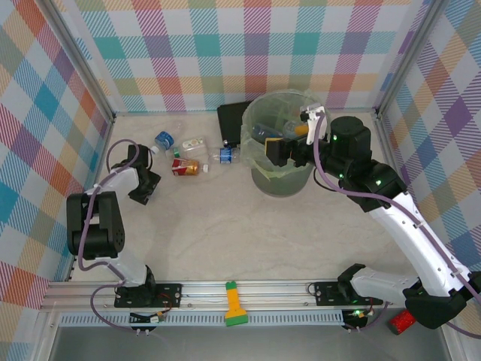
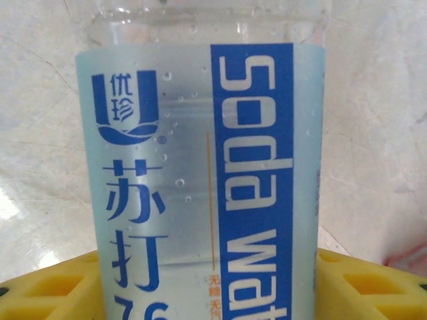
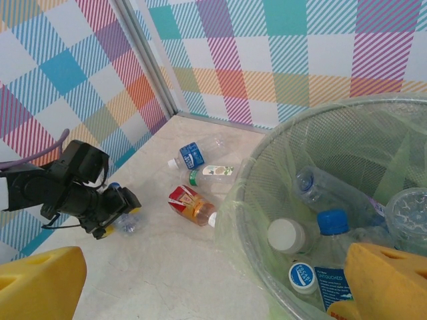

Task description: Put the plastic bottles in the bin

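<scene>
Lying on the worktop (image 1: 225, 226) near its left edge, the soda-water bottle (image 2: 200, 187) sits right between the yellow fingers (image 2: 47, 287) of the left gripper (image 2: 208, 287). Its long axis runs straight out from the wrist, in line with the gripper's reach, so the fingers straddle the narrow way across its labelled belly. One finger stands at each side, hard against the label's edges. Whether they already pinch it I cannot tell. From the right wrist view the same bottle (image 3: 125, 223) shows as a clear shape at the tip of the black left arm.

Four more plastic bottles lie toward the far edge, between that arm and the bin (image 1: 264, 179):
- a blue-labelled one (image 1: 164, 140)
- a clear one with a pale label (image 1: 194, 143)
- a red-labelled one (image 1: 184, 167)
- another blue-labelled one (image 1: 228, 155), just beside the bin's wall

The bin stands right of centre near the far edge, already holding several bottles (image 3: 330, 223).

The right gripper (image 3: 213, 293) hangs over the bin's rim with its fingers spread wide and nothing between them.

The left arm is plainly the nearer one (the right is well apart from this bottle). The coming move likely turns on a firm squeeze across the belly, then a carry rightward to the bin.
</scene>
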Robot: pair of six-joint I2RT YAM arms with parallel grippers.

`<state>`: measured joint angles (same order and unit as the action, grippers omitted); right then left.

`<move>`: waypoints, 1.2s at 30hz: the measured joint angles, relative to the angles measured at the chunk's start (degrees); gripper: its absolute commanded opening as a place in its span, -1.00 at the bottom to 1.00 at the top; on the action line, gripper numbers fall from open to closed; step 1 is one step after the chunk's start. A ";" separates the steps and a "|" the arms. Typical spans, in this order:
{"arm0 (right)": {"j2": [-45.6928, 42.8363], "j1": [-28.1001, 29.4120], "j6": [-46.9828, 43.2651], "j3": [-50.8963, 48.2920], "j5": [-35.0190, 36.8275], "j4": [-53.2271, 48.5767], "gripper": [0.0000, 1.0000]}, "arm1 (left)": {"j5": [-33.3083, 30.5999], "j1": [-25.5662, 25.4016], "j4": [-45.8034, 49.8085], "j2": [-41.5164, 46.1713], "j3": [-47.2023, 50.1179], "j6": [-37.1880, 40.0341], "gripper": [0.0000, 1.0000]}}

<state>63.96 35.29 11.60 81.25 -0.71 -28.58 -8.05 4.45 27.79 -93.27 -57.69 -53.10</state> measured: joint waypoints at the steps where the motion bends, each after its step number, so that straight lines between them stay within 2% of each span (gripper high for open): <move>1: 0.00 0.00 0.02 0.00 -0.02 0.00 0.98 | 0.00 -0.28 -0.04 0.94 0.15 0.61 0.26; 6: 0.00 0.00 0.68 -0.07 -0.44 0.04 0.98 | -0.70 -3.48 0.13 9.01 1.01 5.64 0.19; 13: 0.85 0.00 2.16 -0.04 -2.75 0.31 0.98 | -3.32 -13.20 -0.24 21.00 1.22 14.05 0.17; 21: 6.32 0.00 4.76 3.45 -8.61 0.44 0.98 | -7.10 -28.87 -4.11 32.87 1.49 25.62 0.19; 29: 13.20 0.00 8.22 9.31 -17.88 0.98 0.63 | -10.08 -42.99 -7.32 35.28 1.18 35.21 0.21; 32: 17.11 0.00 9.66 12.83 -21.53 1.07 0.53 | -9.77 -45.55 -7.93 35.28 1.18 37.64 0.20; 36: 22.82 0.00 11.02 18.14 -25.00 0.09 0.27 | -7.23 -46.88 -8.44 35.60 0.83 39.54 0.20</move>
<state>86.78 35.29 22.61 99.39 -25.71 -28.49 -15.29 -42.44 19.35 -57.67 -56.86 -13.56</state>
